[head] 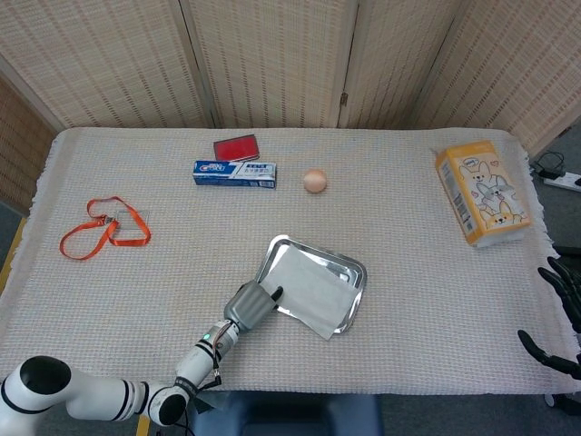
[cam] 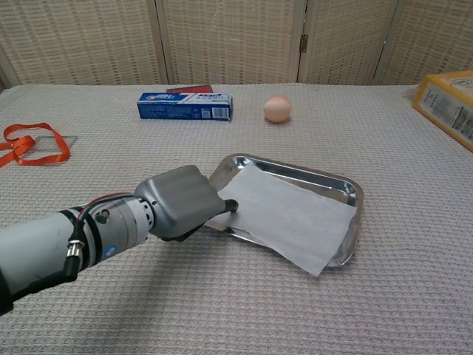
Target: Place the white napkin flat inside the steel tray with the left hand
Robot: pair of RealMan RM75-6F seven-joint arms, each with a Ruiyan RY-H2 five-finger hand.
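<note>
We see the left hand (cam: pixel 181 210) w/ fingers curled, pinching the near-left edge of the white napkin (cam: pixel 287 215). Napkin lies mostly inside the steel tray (cam: pixel 353 194), one corner spilling over the tray's near rim onto the table (cam: pixel 222 310). Tray sits approx. mid-table, toward the front edge. Right hand (head: pixel 558 318) hangs off the table's right edge, fingers spread, holding nothing.

Bare cloth surrounds the steel tray (cam: pixel 353 194); the egg (cam: pixel 277 108) and toothpaste box (cam: pixel 185 106) stand well behind it
</note>
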